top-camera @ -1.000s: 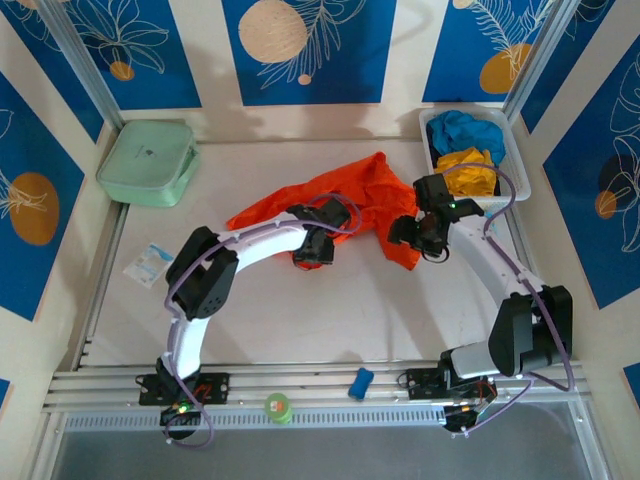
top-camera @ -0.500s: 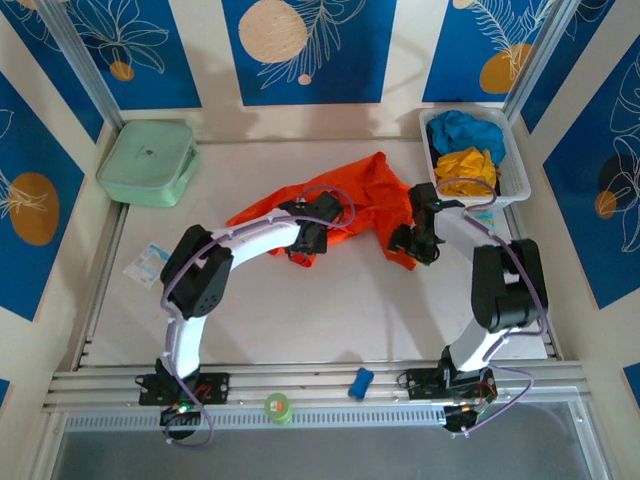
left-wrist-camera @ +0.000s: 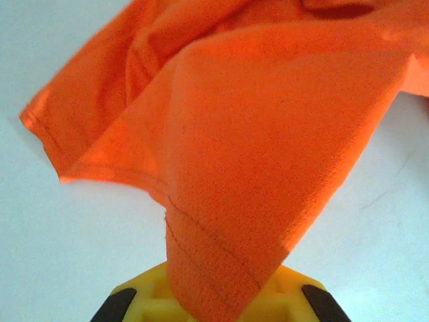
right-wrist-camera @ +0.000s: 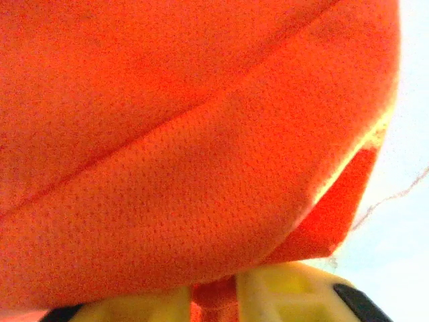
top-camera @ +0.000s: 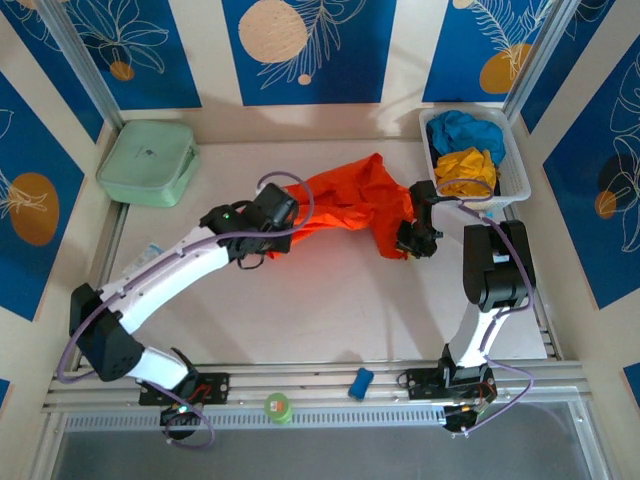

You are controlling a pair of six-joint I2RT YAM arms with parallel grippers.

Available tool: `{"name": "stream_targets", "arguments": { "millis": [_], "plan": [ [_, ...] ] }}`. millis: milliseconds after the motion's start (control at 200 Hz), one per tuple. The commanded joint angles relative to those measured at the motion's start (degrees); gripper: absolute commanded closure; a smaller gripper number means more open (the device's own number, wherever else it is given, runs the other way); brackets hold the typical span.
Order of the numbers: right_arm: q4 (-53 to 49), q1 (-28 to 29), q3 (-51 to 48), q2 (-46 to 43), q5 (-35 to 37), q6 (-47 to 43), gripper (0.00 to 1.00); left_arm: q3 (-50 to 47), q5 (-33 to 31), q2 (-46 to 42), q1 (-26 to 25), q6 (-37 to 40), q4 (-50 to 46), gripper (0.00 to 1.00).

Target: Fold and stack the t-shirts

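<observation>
Fabric this thin is making the orange t-shirt [top-camera: 345,205], which is lying rumpled on the table [top-camera: 320,310], handle light and limp, so the left gripper [top-camera: 278,214] is clamping a stitched hem at one end and the right gripper is still closing on the other.

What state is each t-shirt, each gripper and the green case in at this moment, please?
orange t-shirt, unfolded and rumpled, held at the left end
yellow t-shirt, crumpled in the white bin
blue t-shirt, crumpled in the same bin, behind the yellow one
left gripper, shut on the orange t-shirt
right gripper, partly open, closing on the orange t-shirt
pale green case, closed, lying flat
</observation>
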Motion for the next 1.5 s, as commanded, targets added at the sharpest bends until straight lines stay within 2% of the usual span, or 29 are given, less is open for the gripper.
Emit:
{"name": "stream_targets", "arguments": {
  "millis": [0,50,205,310,425,560,650,820,1021,1061,1136,1176,1216,1281,1386,1496],
  "plan": [
    [-2.01,0.03,-0.39,1.49,-0.87,0.46,0.89,-4.36,1.67,-2.82,0.32,1.04,-4.21,1.0],
    [-2.85,0.04,-0.72,0.39,-0.38,0.33,1.0,-5.79,1.12,-4.13,0.34,0.68,-4.56,1.0],
    [-8.72,0.91,-1.66,-5.82,3.25,-1.36,1.0,-8.32,-1.24,-5.62,0.32,0.26,-5.93,1.0],
    [-14.91,1.91,-3.29,-11.76,7.79,-2.39,1.0,-9.27,-0.49,-5.7,0.33,0.31,-6.6,1.0],
    [-20.79,2.55,-6.9,-19.5,10.33,-1.86,1.0,-10.93,3.57,-6.46,0.37,0.83,-6.58,1.0],
    [-23.62,4.52,-9.67,-26.84,9.19,1.37,1.0,-13.49,12.45,-8.5,0.13,1.93,-6.64,1.0],
    [-25.04,5.29,-9.34,-26.96,7.74,3.82,1.0,-16.29,16.59,-9.36,0.0,0.85,-8.61,1.0],
    [-24.34,6.05,-11.91,-26.18,7.96,7.61,1.0,-24.42,15.01,-11.8,-0.05,-6.28,-13.83,1.0],
    [-25.43,6.15,-12.51,-27.03,12.2,10.58,1.0,-31.71,25.51,-20.65,-0.79,-11.95,-8.12,1.0],
    [-25.55,6.01,-12.49,-27.34,12.89,11.01,1.0,-32.48,27.37,-21.73,-0.87,-12.45,-7.29,0.91],
    [-25.31,5.95,-12.6,-27.86,13.06,11.34,1.0,-33.36,29.18,-22.97,-1.34,-12.83,-6.48,0.61],
    [-25.29,6.01,-12.55,-27.85,12.56,11.27,0.9,-33.42,29.31,-23.35,-1.45,-13.05,-6.84,0.42],
    [-25.41,6.29,-12.15,-27.83,12.07,10.86,0.79,-33.0,28.86,-23.54,-1.42,-13.18,-7.42,0.31],
    [-26.47,7.7,-10.71,-27.8,12.54,10.29,0.66,-31.36,27.84,-23.72,-1.43,-13.18,-8.39,0.22],
    [-27.79,11.1,-6.36,-27.69,13.92,8.36,0.51,-26.52,24.18,-22.21,-1.37,-13.03,-9.65,0.08],
    [-26.27,14.8,-0.1,-25.08,10.59,3.87,0.4,-20.06,18.18,-16.68,-0.39,-12.17,-10.61,0.04]
  ]
}}
